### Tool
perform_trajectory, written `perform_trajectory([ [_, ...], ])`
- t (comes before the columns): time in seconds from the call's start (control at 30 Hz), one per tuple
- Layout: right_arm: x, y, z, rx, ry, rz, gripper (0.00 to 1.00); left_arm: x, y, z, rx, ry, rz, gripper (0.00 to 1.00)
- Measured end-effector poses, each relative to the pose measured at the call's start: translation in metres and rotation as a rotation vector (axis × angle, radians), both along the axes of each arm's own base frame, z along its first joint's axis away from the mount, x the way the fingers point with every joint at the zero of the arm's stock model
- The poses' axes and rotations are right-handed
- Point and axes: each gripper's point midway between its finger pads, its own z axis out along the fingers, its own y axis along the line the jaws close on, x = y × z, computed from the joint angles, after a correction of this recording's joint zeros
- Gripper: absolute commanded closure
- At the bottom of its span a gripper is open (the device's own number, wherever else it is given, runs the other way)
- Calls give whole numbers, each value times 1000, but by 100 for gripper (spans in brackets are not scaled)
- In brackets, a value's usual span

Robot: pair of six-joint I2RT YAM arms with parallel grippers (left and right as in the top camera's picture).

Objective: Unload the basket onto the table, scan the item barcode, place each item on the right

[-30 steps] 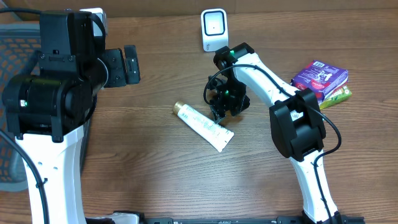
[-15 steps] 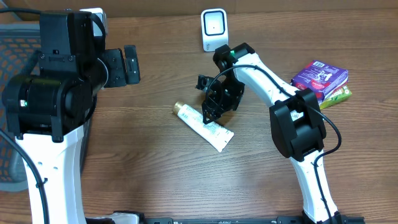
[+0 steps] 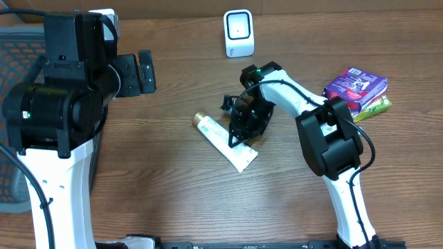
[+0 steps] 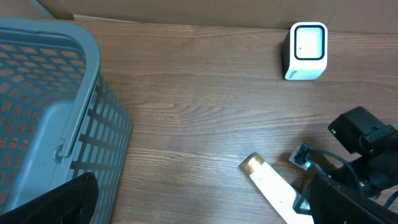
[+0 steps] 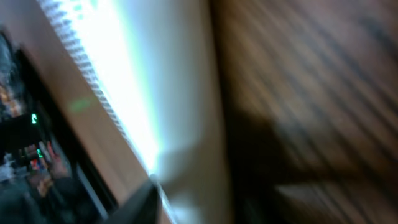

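white tube [image 3: 214, 133]: lying unscanned; right gripper [image 3: 239, 133] sitting over it, hold cannot be told; scanner [image 3: 239, 32] standing well apart.

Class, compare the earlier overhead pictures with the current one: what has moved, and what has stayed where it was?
The right tool swung from beside the white tube to over it and came down on its lower half; whether it has gripped yet is unclear. The tube's flat end seems nudged slightly. The left tool, scanner and purple box stayed put.
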Motion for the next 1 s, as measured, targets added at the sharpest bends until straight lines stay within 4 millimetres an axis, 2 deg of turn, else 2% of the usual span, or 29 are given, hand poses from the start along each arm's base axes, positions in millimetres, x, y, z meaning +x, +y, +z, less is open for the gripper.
perform_trajectory([
  [0.1, -3, 5, 2, -39, 35, -56, 96, 0, 0, 0, 0, 0, 0, 1],
  [0.4, -1, 12, 8, -82, 54, -142, 96, 0, 0, 0, 0, 0, 0, 0],
  [0.5, 15, 13, 11, -69, 4, -183, 96, 0, 0, 0, 0, 0, 0, 0],
  [0.53, 28, 9, 15, -78, -45, -212, 96, 0, 0, 0, 0, 0, 0, 0],
  [0.63, 48, -1, 25, -105, -143, -250, 96, 0, 0, 0, 0, 0, 0, 0],
  [0.77, 73, -10, 58, -89, -277, -301, 96, 0, 0, 0, 0, 0, 0, 0],
  [0.83, 79, -10, 86, -52, -342, -316, 96, 0, 0, 0, 0, 0, 0, 0],
  [0.87, 79, -9, 109, -15, -381, -323, 96, 0, 0, 0, 0, 0, 0, 0],
  [0.9, 79, -9, 116, -5, -391, -324, 96, 0, 0, 0, 0, 0, 0, 0],
  [1.0, 74, -6, 165, 105, -448, -326, 96, 0, 0, 0, 0, 0, 0, 1],
])
